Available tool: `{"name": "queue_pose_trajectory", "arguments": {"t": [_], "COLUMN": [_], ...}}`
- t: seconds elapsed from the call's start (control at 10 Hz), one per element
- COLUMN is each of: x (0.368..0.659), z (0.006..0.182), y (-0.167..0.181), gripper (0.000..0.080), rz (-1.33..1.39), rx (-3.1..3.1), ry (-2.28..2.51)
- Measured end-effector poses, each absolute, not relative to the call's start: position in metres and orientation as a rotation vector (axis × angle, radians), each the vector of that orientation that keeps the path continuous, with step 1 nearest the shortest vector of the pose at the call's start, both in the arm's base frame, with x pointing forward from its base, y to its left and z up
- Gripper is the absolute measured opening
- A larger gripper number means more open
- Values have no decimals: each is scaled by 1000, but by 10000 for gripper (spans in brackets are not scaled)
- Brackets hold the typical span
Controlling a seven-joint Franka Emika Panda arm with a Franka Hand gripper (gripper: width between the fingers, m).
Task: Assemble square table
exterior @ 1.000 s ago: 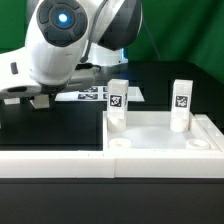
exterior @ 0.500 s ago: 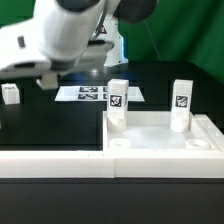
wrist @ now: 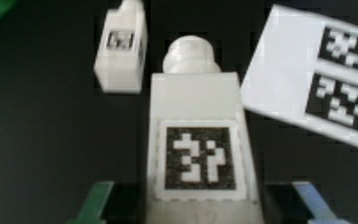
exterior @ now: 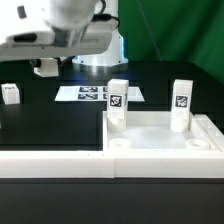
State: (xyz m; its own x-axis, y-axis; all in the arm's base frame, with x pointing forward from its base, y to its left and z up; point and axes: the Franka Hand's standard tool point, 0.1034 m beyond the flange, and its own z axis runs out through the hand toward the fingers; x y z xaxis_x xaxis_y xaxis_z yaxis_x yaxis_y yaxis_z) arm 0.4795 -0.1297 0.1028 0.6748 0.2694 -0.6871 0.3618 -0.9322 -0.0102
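Observation:
The white square table top (exterior: 160, 148) lies at the front on the exterior view's right. Two tagged legs (exterior: 118, 103) (exterior: 181, 104) stand upright in its far corner sockets. My gripper (exterior: 45, 68) hangs above the black table at the exterior view's left. In the wrist view the gripper (wrist: 204, 200) is shut on a third white leg (wrist: 194, 120), with its tag facing the camera and its rounded peg end pointing away. A further loose leg (wrist: 121, 45) lies on the table beyond it, and it also shows in the exterior view (exterior: 10, 93).
The marker board (exterior: 92, 94) lies flat on the table behind the top, and the wrist view shows it beside the held leg (wrist: 327, 70). A long white rim (exterior: 50, 160) runs along the front.
The arm has risen and drawn back, lifting the gripped leg off the table. The loose leg at the left has come into view.

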Motion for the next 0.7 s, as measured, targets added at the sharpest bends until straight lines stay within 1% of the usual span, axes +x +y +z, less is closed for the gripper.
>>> {"name": "queue_pose_trajectory", "arguments": {"t": [0.1, 0.3, 0.5, 0.6, 0.7], "x": [487, 529, 580, 598, 607], "z": [106, 130, 163, 173, 175], "y": [-125, -98, -70, -65, -65], "gripper": [288, 290, 290, 290, 290], "rz": [-1011, -855, -671, -627, -556], "rx": [2792, 2831, 2897, 2894, 2904], "ry": [507, 469, 357, 369, 378]}}
